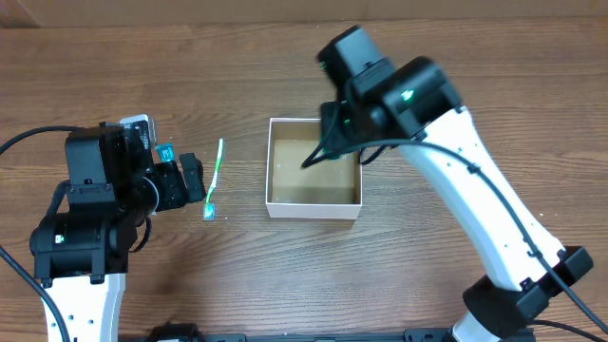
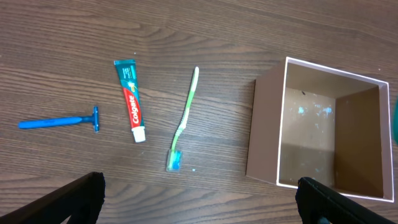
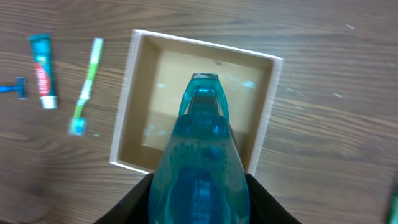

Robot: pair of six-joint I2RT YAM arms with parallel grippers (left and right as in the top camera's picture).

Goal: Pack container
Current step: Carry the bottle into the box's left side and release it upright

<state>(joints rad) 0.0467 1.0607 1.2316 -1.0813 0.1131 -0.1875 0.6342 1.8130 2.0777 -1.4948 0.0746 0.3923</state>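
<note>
Wood-grain worktop (image 1: 456, 57). Overhead: white square cardboard box (image 1: 313, 207), brown inside, sits centre, right arm (image 1: 408, 100) over its far corner. Left wrist: left end effector (image 2: 199, 202) open; green toothbrush (image 2: 185, 121), toothpaste tube (image 2: 131, 99) and blue razor (image 2: 62, 121) lie apart, left of box. Right wrist: right end effector (image 3: 199, 194) grips translucent teal item (image 3: 200, 134) above box.

Just one word came through: "Colgate", white on red, along the toothpaste tube (image 2: 130, 102); its smaller print was unreadable.

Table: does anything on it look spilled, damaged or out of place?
Nothing stands out. The box stands upright and whole; the toothbrush, toothpaste and razor lie flat beside it, apart from each other; a blue bottle hangs over the box.
</note>
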